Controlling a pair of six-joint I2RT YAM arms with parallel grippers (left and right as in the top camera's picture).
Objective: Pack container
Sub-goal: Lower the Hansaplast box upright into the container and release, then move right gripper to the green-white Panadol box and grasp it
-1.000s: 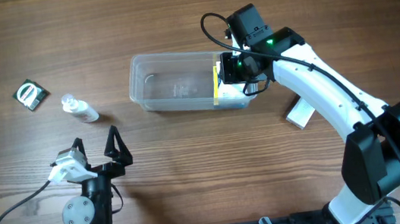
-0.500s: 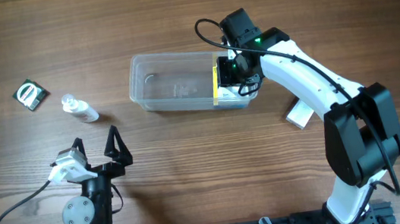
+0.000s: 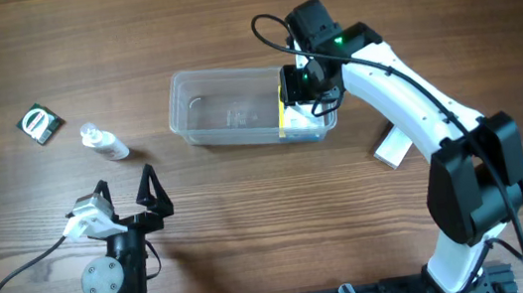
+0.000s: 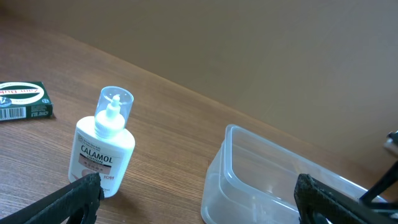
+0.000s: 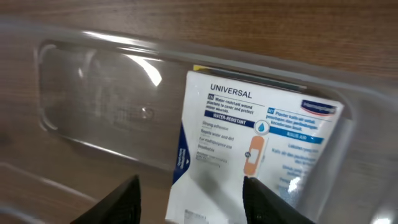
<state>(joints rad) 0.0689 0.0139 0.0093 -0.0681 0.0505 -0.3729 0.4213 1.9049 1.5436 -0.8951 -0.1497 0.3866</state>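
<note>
Black fingers (image 5: pixel 127 200) of the right gripper (image 5: pixel 194 196) stand parted above the right end of the container (image 3: pixel 176 105), with a sliver of open space between the left finger and the plaster box (image 5: pixel 249 137) below; the other finger overlaps the box's edge, and nothing looks pinched. That box, white and blue with "UNIVERSAL" printed on it, lies inside the container against its right end wall, leaning a little. From overhead its yellow side and a bit of its white top show under the arm.

Clear plastic makes up the container, a rectangular tub with rounded corners and a raised rim. It sits past the middle of the table toward the far edge, long side running left to right. Its left and middle floor is bare.

A small white box (image 3: pixel 392 147) lies on the table to the right of the container, nearer the front edge, partly beneath the right arm.

The left gripper (image 3: pixel 125 188) rests near the front edge on the left, fingers spread wide and holding nothing. Beyond it lies a small white bottle (image 4: pixel 106 149) labelled "CALAMOL". A dark green box (image 3: pixel 41 124) lies further toward the far left corner. Bare wood separates the bottle from the container's left end.
</note>
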